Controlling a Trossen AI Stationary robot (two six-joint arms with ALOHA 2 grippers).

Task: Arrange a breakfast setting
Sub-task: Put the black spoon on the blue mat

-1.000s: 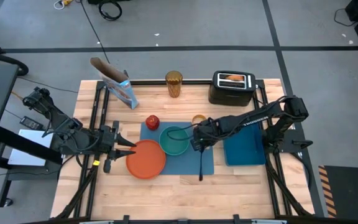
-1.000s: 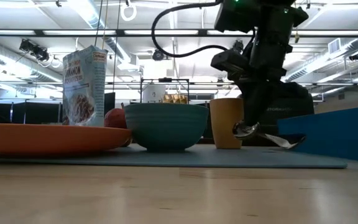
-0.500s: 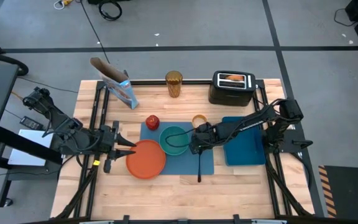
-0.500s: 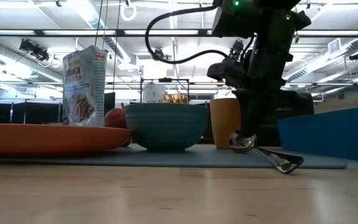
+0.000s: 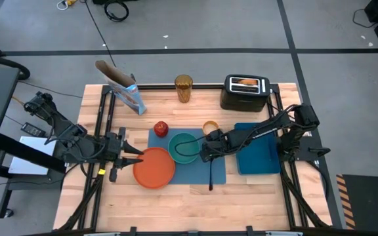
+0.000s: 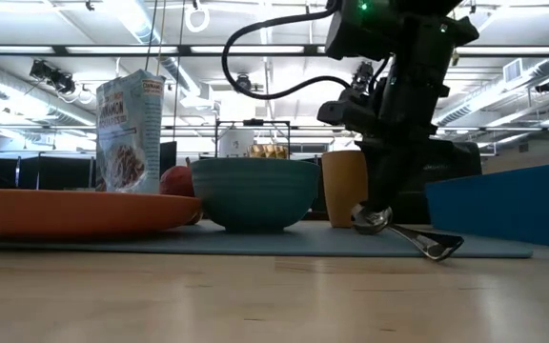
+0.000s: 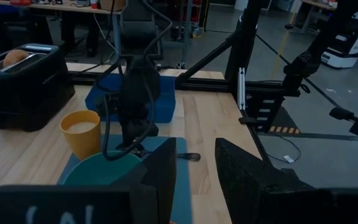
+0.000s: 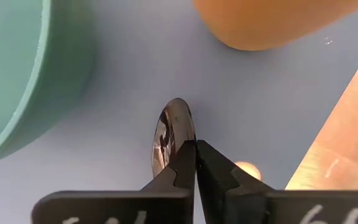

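Right wrist view is showing the right gripper (image 8: 196,152) pinching the metal spoon (image 8: 169,134) on the blue placemat (image 5: 195,172) beside the teal bowl (image 5: 184,148), handle hidden; left gripper's (image 5: 138,156) part-spread jaws are hanging high above the table.

We found little readable text. The blue cereal box (image 6: 129,131) standing behind the orange plate carried print across its top, the word "CINNAMON" just legible in the low view. White markings on the right wrist's housing were cut off and unreadable.
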